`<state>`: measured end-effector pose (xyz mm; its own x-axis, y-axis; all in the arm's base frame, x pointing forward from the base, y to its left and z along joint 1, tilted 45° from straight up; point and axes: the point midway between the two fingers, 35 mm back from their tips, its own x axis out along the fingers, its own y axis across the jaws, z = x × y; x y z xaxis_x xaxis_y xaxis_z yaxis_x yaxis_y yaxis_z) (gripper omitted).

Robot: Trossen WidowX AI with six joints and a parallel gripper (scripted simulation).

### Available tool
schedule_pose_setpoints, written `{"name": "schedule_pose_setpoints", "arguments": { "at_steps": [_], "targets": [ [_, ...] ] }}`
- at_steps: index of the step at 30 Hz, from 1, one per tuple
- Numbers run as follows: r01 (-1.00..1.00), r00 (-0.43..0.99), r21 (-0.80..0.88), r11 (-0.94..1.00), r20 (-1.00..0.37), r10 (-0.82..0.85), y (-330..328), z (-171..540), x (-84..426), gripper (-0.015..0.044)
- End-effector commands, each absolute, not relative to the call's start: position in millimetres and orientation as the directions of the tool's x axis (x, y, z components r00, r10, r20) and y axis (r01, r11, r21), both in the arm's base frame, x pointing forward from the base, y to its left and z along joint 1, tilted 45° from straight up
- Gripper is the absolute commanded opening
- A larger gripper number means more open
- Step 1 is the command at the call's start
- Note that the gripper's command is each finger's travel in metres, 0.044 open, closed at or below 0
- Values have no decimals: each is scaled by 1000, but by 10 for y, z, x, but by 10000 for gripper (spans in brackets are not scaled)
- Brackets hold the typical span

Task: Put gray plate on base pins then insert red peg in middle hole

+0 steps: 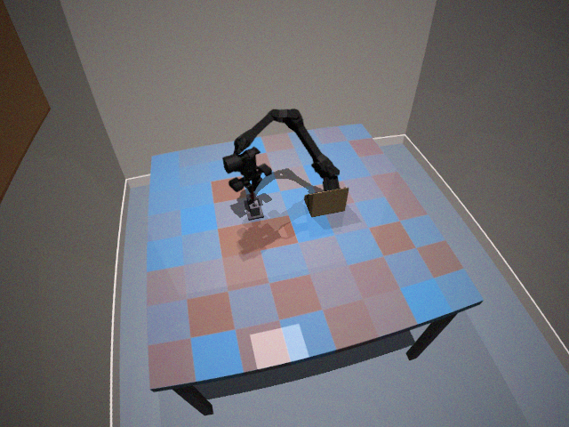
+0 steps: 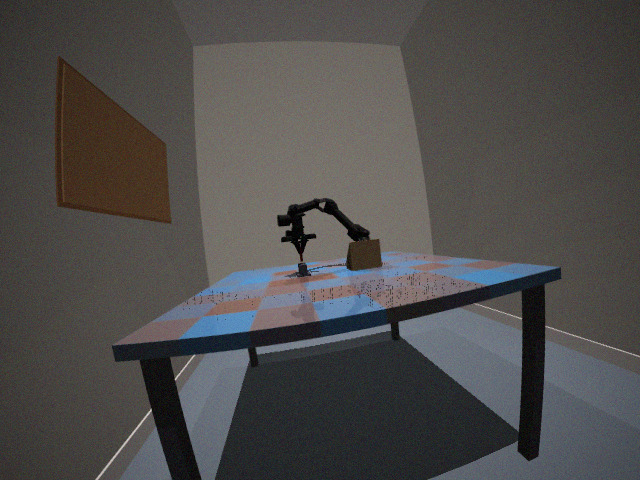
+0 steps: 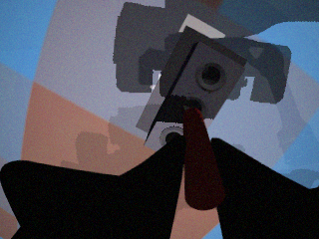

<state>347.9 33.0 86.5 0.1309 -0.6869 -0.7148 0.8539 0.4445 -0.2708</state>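
Observation:
My gripper (image 1: 252, 193) (image 2: 300, 251) (image 3: 197, 145) is shut on the red peg (image 1: 252, 198) (image 2: 301, 256) (image 3: 201, 169) and points down. The peg is roughly upright, and its lower end overlaps the middle hole of the gray plate (image 3: 199, 56) in the wrist view. Whether the tip has entered the hole cannot be told. The plate sits on the base (image 3: 201, 26), and one end hole shows beyond the peg and the other beside the left finger. A pale corner of the base shows past the plate's far end. Whether the plate lies fully flat is hard to tell under the shadow.
A brown box-like panel (image 1: 328, 202) (image 2: 364, 254) stands in front of the arm's foot, to the right of the base. The checkered table (image 1: 293, 294) (image 2: 284, 322) carries everything. The arm's dark shadow falls around the plate and base.

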Motion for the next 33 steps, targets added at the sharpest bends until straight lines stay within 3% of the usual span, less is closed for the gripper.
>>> {"name": "schedule_pose_setpoints", "arguments": {
  "at_steps": [1,33],
  "targets": [
    [852,132,-273,446,-714,-688,319,858,3482,0],
    [852,131,-275,446,-713,-689,223,736,3504,0]
  ]
}}
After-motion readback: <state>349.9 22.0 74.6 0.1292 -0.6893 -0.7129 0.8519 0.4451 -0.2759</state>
